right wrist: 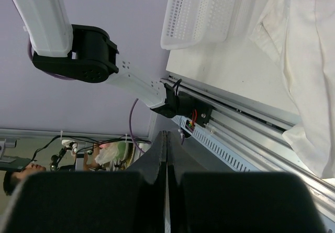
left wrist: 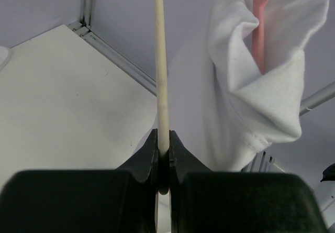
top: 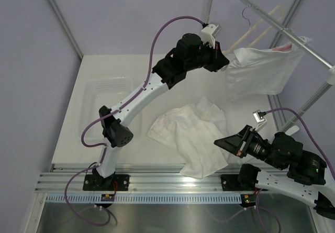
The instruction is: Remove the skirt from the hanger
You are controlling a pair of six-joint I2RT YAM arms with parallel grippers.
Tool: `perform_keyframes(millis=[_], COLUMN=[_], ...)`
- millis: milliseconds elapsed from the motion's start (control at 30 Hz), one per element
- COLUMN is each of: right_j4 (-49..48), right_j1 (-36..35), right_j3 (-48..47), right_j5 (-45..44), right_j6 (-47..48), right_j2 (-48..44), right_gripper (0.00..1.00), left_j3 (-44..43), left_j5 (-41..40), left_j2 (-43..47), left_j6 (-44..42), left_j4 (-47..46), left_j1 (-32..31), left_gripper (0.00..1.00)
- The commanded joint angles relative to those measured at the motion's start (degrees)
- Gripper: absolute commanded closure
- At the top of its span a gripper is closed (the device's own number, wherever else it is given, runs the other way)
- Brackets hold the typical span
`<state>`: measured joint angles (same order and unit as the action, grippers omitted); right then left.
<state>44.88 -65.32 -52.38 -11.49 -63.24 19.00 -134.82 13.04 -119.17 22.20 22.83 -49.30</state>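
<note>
The skirt is hanging from the rail at far right, a pink hanger showing inside it. The left gripper is clamping its jaws on a cream hanger just beside it; the right gripper is hovering, jaws pressed together.

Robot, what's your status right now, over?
Left fingers shut on cream hanger bar. Right fingers shut, empty. Skirt hanging on pink hanger. Another white garment lies on table.

The rail and hanging skirt crowd the far-right corner.
</note>
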Motion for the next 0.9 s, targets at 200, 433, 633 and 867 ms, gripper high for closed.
perform_keyframes(millis=[200, 433, 633, 867], right_j4=[-1.99, -2.96, -3.75, -4.19], right_j1=[-0.33, -0.25, -0.33, -0.33], right_j3=[-0.09, 0.17, 0.26, 0.26], right_j5=[-1.43, -1.52, -1.61, -1.43], right_j6=[-0.74, -0.83, -0.57, -0.57], right_j2=[0.42, 0.77, 1.30, 1.30], right_gripper=[1.00, 1.00, 1.00, 1.00], left_j3=[-6.50, -7.12, -10.72, -10.72], left_j5=[-1.17, -1.17, -1.35, -1.26], left_j2=[-2.38, -3.60, -6.24, -7.74], left_j6=[2.41, 3.82, 4.52, 5.66], left_j4=[-7.01, -8.06, -7.89, -8.85], left_j1=[-0.45, -0.62, -1.50, -2.03], left_gripper=[1.00, 1.00, 1.00, 1.00])
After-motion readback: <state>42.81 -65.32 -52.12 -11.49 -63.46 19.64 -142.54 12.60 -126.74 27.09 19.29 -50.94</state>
